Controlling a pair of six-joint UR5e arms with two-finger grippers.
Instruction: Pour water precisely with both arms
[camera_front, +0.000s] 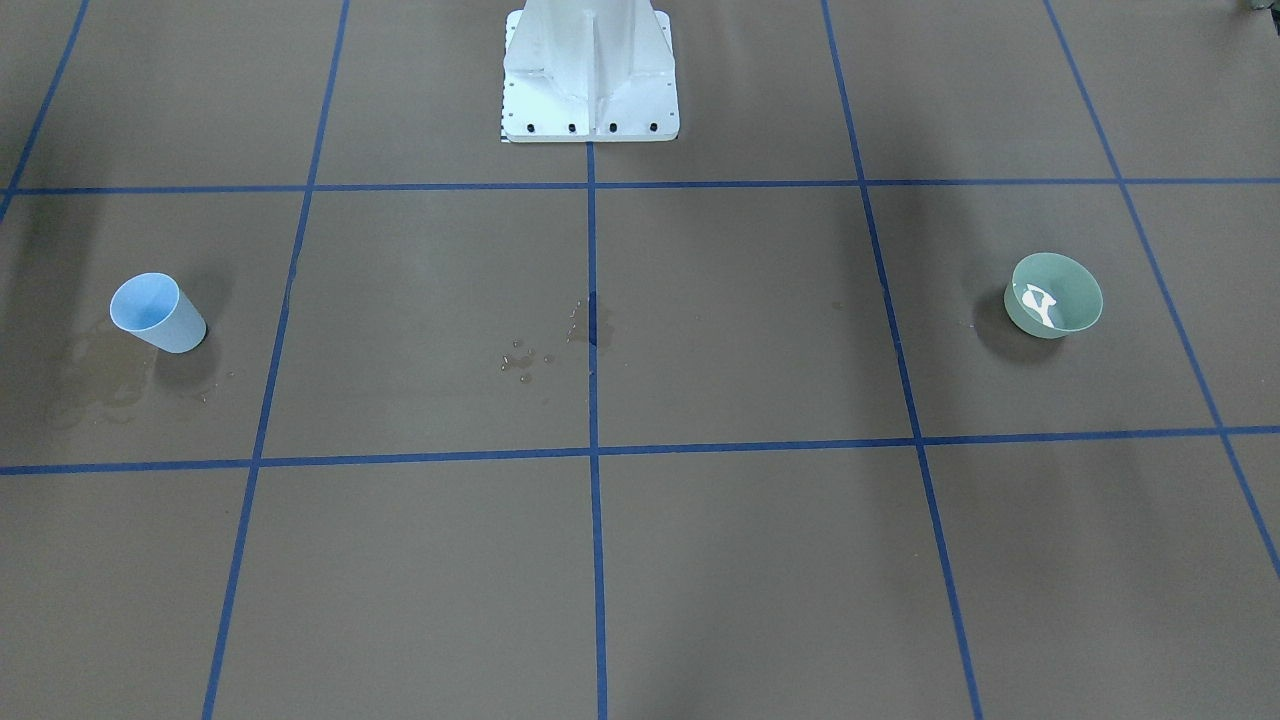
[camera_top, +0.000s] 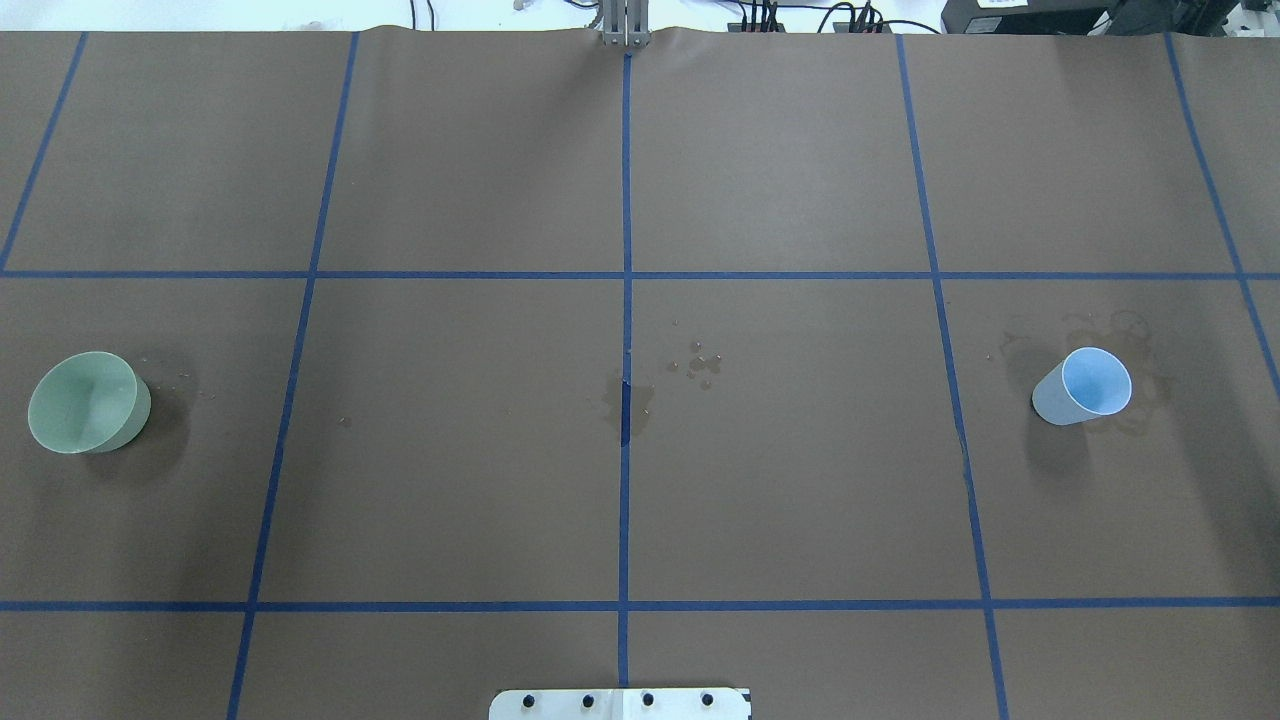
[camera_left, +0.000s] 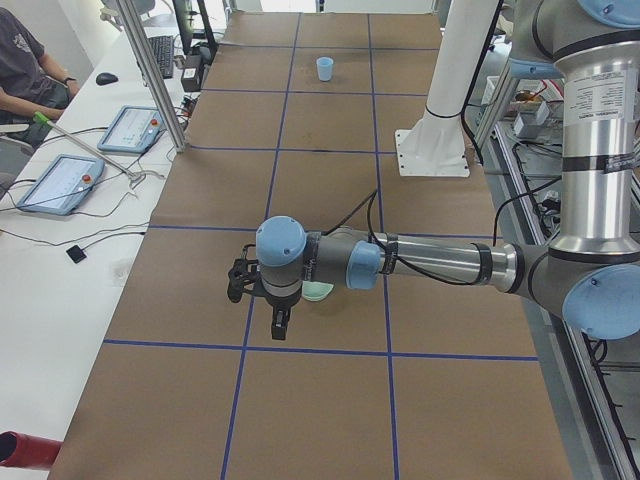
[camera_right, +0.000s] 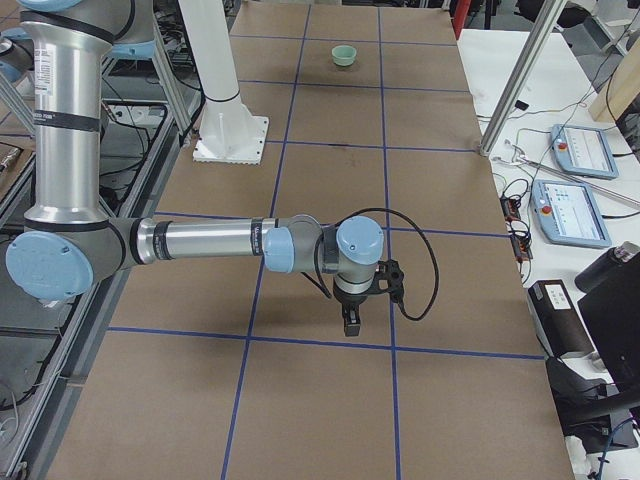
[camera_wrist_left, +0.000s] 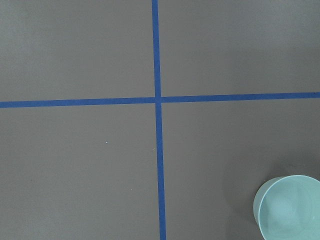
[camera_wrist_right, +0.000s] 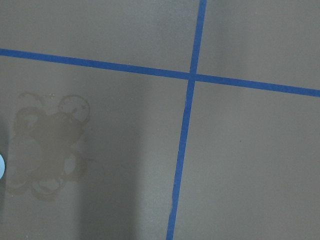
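A pale blue cup (camera_front: 158, 314) stands upright on the robot's right side of the table (camera_top: 1085, 386). A pale green bowl (camera_front: 1054, 296) stands on the robot's left side (camera_top: 86, 402), with water (camera_front: 1040, 303) showing as bright glints inside. Spilled drops (camera_top: 700, 362) lie near the table's middle. My left arm (camera_left: 430, 262) reaches out over the bowl (camera_left: 318, 292); its gripper (camera_left: 278, 325) points down, and I cannot tell if it is open. My right arm (camera_right: 200, 242) holds its gripper (camera_right: 350, 325) low over the table; I cannot tell its state either. The left wrist view shows the bowl (camera_wrist_left: 290, 207) at lower right.
A wet stain (camera_wrist_right: 47, 145) surrounds the cup. The white pedestal base (camera_front: 590, 75) stands at the robot's edge. Blue tape lines grid the brown table (camera_top: 450, 450). Tablets (camera_left: 60, 180) and a seated operator (camera_left: 25, 70) are beside the table; metal posts (camera_right: 510, 90) stand along its far edge.
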